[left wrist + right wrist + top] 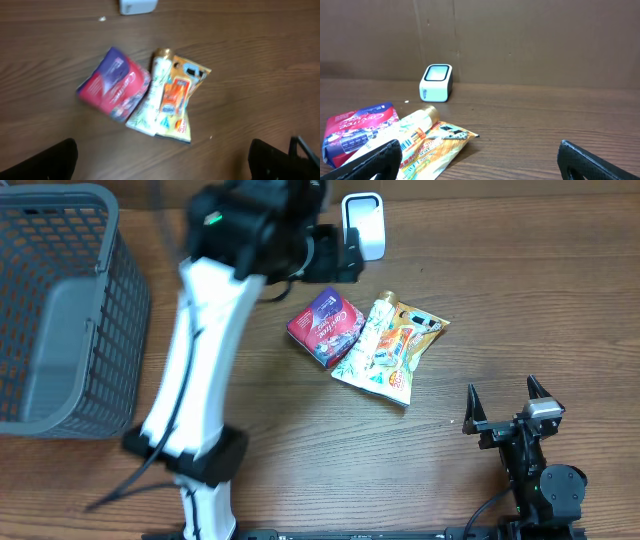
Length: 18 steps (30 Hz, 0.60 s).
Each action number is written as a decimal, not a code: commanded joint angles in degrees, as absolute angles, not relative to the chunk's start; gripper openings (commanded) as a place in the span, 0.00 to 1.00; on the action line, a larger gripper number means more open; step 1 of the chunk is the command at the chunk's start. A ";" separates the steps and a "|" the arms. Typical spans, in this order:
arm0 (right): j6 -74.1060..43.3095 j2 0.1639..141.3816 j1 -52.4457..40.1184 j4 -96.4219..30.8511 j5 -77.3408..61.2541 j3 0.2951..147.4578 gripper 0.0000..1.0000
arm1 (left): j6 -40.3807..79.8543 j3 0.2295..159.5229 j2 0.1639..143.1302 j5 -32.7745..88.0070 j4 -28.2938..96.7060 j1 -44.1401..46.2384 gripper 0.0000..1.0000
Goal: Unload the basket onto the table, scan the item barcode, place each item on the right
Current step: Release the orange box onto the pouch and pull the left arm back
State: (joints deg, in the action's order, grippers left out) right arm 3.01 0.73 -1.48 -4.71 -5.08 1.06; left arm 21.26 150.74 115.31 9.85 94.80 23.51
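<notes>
The left gripper (162, 152) hangs spread above the red packet (114, 84), tube (152, 97) and orange sachet (180, 100) mid-table; the right gripper (502, 395), near right, is spread too. The left should pinch one packet's edge, leaving the barcode clear for the far scanner (364, 222).

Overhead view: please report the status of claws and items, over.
Left claw open, empty, near scanner. Right claw open, empty, aside. Red packet, tube, orange sachet lie together. Nothing blocks the scanner.
</notes>
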 commanded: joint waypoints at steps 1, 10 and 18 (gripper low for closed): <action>3.05 0.16 -0.99 -4.54 -4.54 0.47 1.00 | 21.69 150.34 110.69 3.68 96.82 23.24 1.00; 3.05 0.16 -0.99 -4.54 -4.56 0.47 1.00 | 22.59 149.34 105.32 3.40 96.82 23.03 1.00; 3.05 0.16 -0.99 -4.54 -4.54 0.47 1.00 | 25.61 146.45 101.03 3.07 96.82 11.46 1.00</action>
State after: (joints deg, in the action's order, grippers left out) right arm 3.01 0.73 -1.48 -4.75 -5.06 1.06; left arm 22.98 147.68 105.32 4.16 96.68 17.26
